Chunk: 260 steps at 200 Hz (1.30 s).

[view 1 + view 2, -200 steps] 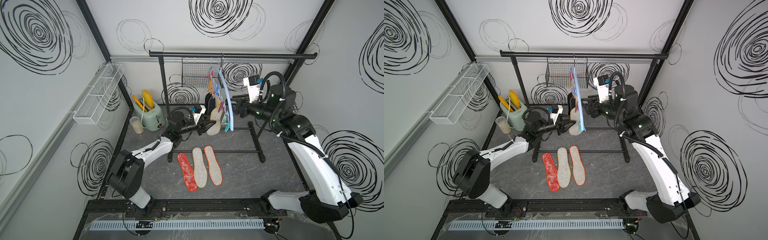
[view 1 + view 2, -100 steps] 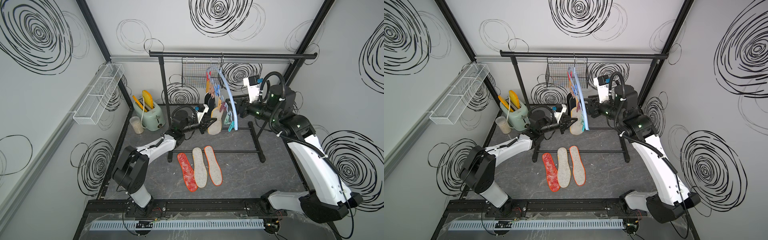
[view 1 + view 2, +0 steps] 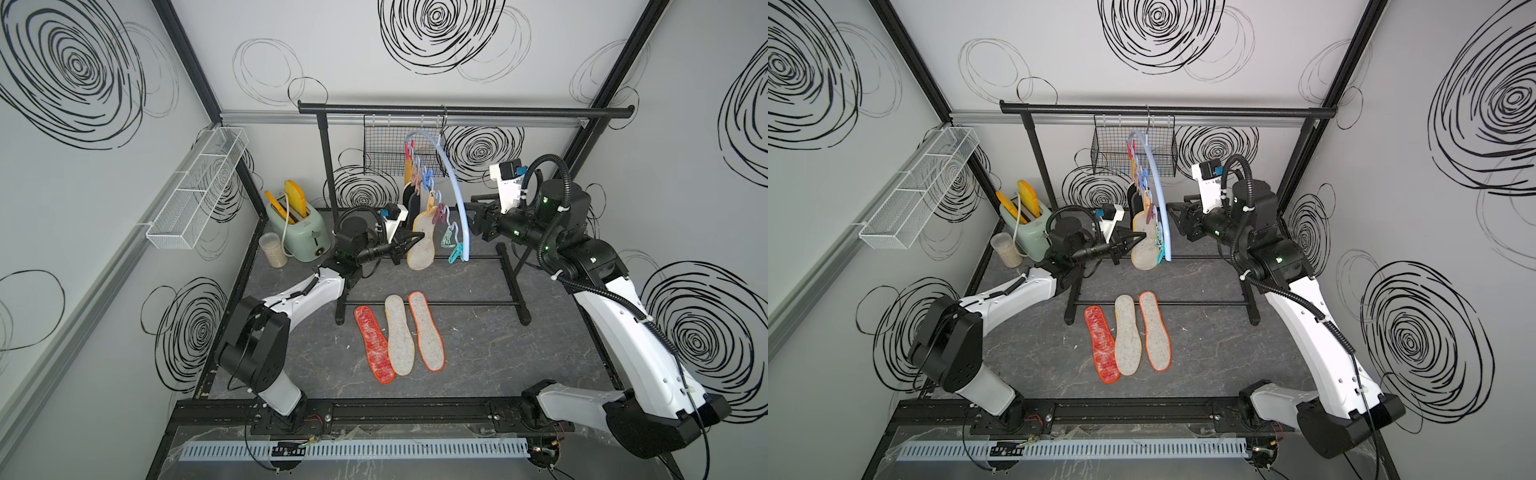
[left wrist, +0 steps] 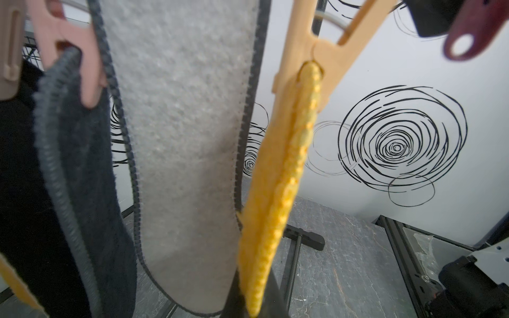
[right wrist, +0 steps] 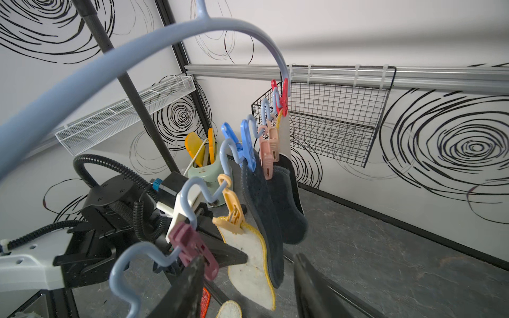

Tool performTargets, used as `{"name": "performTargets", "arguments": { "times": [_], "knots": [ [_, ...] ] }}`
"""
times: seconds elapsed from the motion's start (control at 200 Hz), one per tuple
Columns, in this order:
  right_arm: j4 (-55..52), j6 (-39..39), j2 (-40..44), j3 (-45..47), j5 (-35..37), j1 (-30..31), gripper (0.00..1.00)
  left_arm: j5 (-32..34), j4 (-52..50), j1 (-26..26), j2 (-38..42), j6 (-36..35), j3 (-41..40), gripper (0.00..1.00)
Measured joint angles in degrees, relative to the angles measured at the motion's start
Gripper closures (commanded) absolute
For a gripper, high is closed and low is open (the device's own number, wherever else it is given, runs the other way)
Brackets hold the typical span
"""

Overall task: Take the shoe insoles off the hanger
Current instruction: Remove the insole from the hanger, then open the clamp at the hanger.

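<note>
Felt, thin and floppy, was what the left gripper [image 3: 417,237] was pinching by its left edge: the off-white foot-shaped insole with the yellow stitched rim [image 3: 422,249], dangling from a yellow plastic peg [image 5: 232,203] low on the pale-blue curved plastic hanger [image 3: 451,166]. Light stuff, I judged, that would bend rather than resist, so an edge hold close under the peg looked wisest for a clean pull. The right gripper [image 3: 476,218] stood just right of the arc, claws spread, holding nothing. Dark grey fuzzy insoles [image 5: 267,198] hung farther along. On the dark marbled floor [image 3: 498,353] lay a red-orange mesh insole [image 3: 374,345] beside two off-white felt insoles [image 3: 399,332].
</note>
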<state>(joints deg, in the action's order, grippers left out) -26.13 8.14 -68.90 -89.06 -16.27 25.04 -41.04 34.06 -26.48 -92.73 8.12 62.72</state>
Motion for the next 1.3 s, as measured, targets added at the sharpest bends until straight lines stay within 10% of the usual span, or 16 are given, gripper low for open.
{"name": "performTargets", "arguments": {
  "times": [1.301],
  "knots": [
    [27.9, -22.8, -3.3, 16.1, -33.9, -8.0, 0.41, -10.8, -15.6, 2.5, 0.9, -5.4, 5.3, 1.00]
  ]
}}
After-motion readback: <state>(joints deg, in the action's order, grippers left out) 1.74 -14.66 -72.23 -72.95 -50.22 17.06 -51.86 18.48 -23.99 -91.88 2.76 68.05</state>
